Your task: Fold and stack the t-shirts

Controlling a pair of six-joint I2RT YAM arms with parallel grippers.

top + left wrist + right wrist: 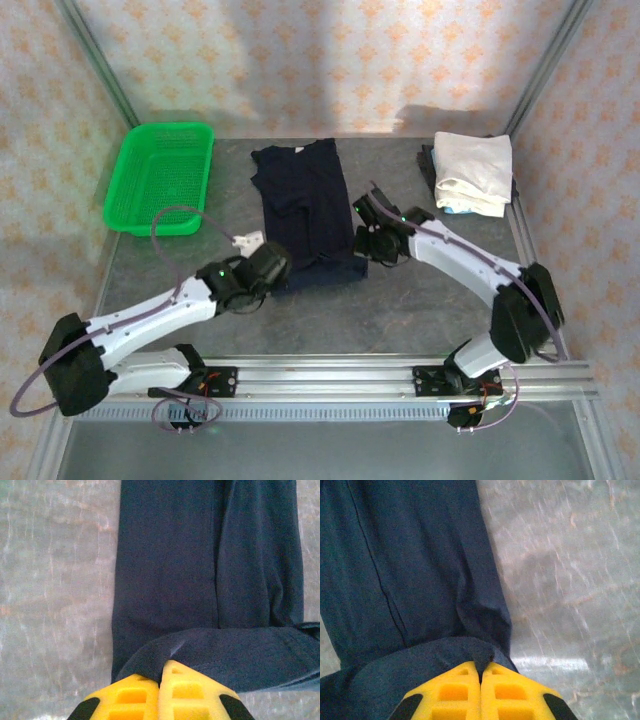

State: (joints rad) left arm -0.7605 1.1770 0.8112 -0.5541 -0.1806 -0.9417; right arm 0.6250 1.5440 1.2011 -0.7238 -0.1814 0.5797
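The dark navy t-shirt (305,205), a long folded strip lying mid-way across the table (400,310), has its near hem pinched by the left end effector (161,669) and right end effector (481,672), with the folded white t-shirt (472,172) far right and the green basket (160,185) far left.

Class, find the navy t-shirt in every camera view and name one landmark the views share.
Top external: navy t-shirt at picture centre, right of green basket.
Left wrist: upper right, hem at left gripper.
Right wrist: left side, hem at right gripper.
Shared landmark: the shirt's folded-up near edge.
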